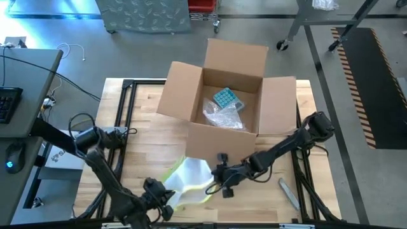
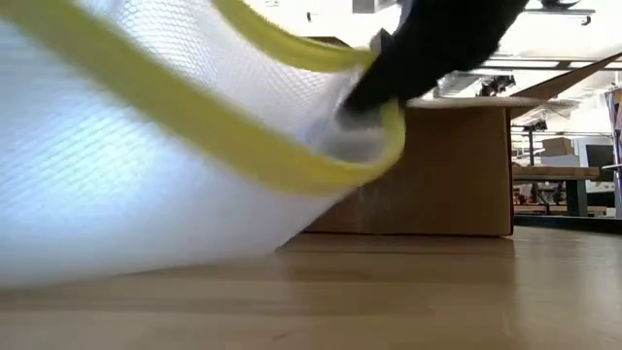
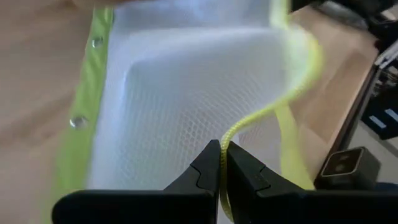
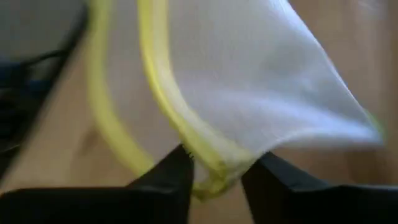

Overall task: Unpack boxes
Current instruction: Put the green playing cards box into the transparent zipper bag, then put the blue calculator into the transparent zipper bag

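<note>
The brown corrugated cardboard box [image 1: 224,95] stands open on the pale wooden table [image 1: 143,152], its four flaps spread outward, toward the table's far edge. Inside it lie a small teal packet with a dotted pattern [image 1: 225,97] and a crumple of clear plastic film [image 1: 222,116]; what the film wraps is hard to make out.

Just in front of the box, toward the near edge, lies a translucent white mesh pouch [image 1: 187,178] with a bright yellow-green fabric border, soft and buckled rather than flat. The left gripper [image 3: 220,163] is clenched on the pouch's yellow edge, the binding pinched between its closed dark fingers. The right gripper [image 4: 217,169], at the right side of the pouch, has its fingers parted around another yellow-edged corner, which sits in the gap; whether they grip it cannot be told.

In the low view the pouch [image 2: 146,156] fills most of the frame and hides much of the box [image 2: 437,175], of which a plain side wall and spread flaps at the top show. A slim grey flat tool [image 1: 288,193] lies on the table to the right of the pouch, near the right arm.
</note>
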Robot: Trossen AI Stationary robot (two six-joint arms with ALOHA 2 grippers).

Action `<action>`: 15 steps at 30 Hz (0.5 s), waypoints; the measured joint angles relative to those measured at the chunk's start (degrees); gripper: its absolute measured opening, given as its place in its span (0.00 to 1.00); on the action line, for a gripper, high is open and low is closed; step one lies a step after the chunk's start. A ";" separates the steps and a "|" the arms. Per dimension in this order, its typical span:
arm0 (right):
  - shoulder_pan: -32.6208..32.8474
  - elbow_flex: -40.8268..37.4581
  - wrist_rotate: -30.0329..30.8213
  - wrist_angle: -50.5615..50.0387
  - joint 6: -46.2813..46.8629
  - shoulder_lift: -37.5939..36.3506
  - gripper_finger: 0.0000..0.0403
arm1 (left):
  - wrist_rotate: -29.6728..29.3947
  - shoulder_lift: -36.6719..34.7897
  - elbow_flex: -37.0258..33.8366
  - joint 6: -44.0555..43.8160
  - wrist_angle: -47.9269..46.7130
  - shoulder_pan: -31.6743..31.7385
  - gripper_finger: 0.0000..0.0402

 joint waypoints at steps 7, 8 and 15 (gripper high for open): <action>-1.43 5.94 -20.53 -3.63 -23.58 -10.44 0.59 | 5.56 2.52 0.00 -2.21 1.99 3.56 0.00; -2.11 6.52 -19.96 -5.36 -25.46 -12.61 0.61 | 5.72 2.49 0.00 -1.41 1.77 4.04 0.00; -12.45 7.33 0.02 -12.92 -21.36 -25.34 0.60 | 5.67 -0.50 0.00 -3.33 -9.90 5.80 0.00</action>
